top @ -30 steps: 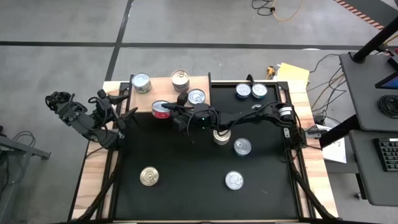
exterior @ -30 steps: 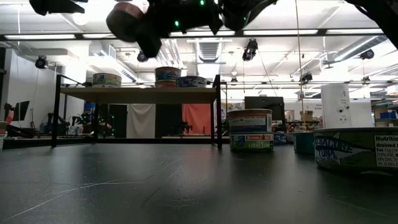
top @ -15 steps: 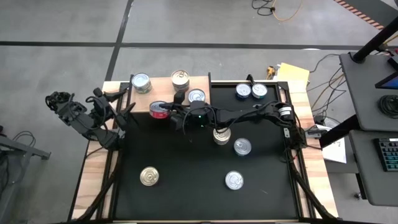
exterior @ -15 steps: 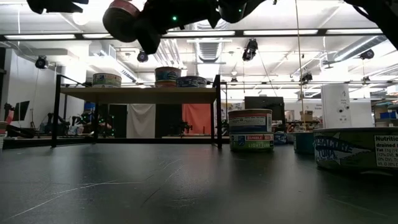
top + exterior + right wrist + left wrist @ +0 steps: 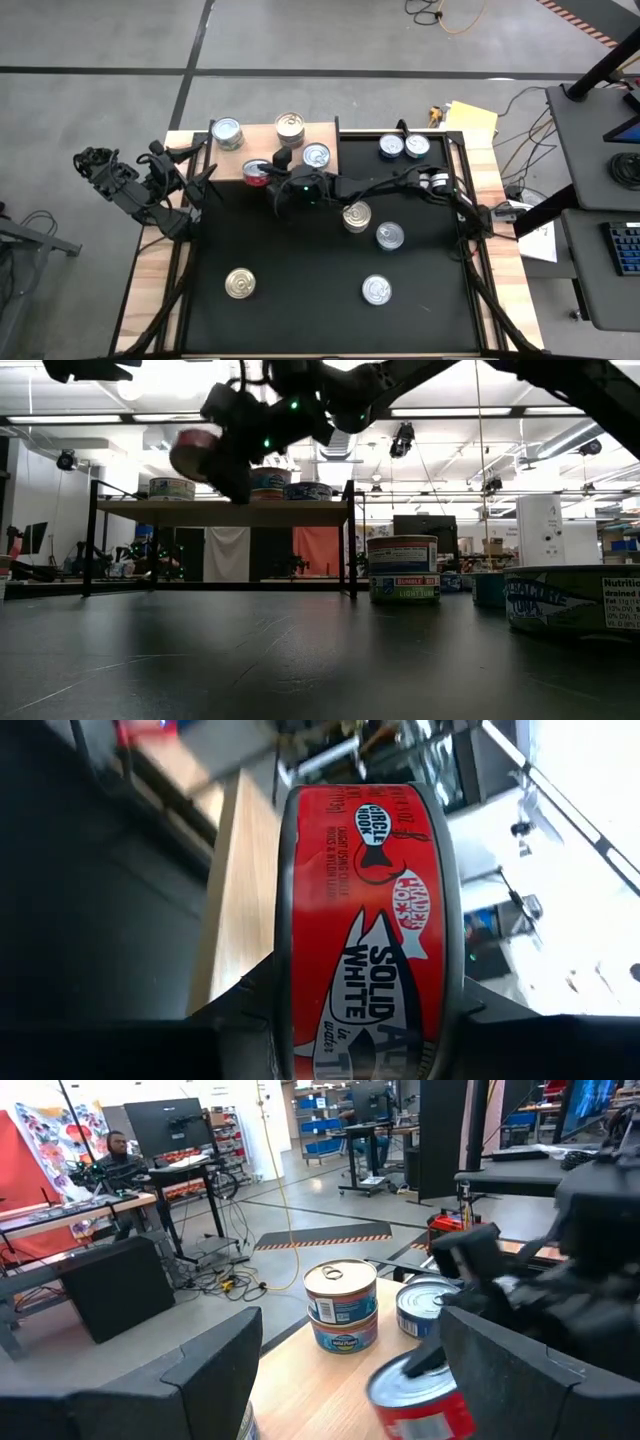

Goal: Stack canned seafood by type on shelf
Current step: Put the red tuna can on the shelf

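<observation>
right pincer: clamped on a red-label can — fingers on both sides of it in the right wrist view, label reads "solid white". Held in the air at the front edge of the shelf, near its left half.
left pincer: fingers apart, nothing between them. Parked at the table's left edge, just left of the shelf, pointing toward it.
shelf: light wood, at the back of the black table, left of centre.
on shelf: one silver-top can at the left end; a two-high stack near the middle — gold-top can over a blue-label one in the left wrist view; a blue-white-top can just right of the stack, toward the front.
on table, back right: two blue-white-top cans side by side, touching or nearly.
on table, centre: gold-top stack, two high in the low view; a silver-top can just right of it.
on table, front: gold-top can at left, silver-top can at right — well apart.
</observation>
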Motion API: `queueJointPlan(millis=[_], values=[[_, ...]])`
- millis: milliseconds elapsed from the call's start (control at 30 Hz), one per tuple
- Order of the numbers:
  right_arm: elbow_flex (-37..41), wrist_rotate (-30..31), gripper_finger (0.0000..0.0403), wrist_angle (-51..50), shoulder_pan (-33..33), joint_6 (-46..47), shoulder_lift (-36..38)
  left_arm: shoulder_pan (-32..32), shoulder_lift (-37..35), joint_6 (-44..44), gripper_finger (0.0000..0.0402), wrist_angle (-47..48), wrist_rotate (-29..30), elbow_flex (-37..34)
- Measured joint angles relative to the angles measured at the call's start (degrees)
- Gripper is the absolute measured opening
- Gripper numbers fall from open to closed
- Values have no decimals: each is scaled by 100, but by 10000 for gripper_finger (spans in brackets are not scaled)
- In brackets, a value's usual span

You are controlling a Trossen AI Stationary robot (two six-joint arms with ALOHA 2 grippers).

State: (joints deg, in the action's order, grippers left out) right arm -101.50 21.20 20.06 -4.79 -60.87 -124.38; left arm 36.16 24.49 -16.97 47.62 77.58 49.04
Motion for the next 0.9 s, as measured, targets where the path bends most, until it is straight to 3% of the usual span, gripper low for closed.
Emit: queueJointPlan(millis=[733, 900], values=[[-142, 1030, 138, -705, 13, -267, -82, 0, 0, -105, 288, 184, -17, -9], [-139, 1031, 124, -873, 15, -220, -78, 0, 4, -109, 288, 181, -24, -9]])
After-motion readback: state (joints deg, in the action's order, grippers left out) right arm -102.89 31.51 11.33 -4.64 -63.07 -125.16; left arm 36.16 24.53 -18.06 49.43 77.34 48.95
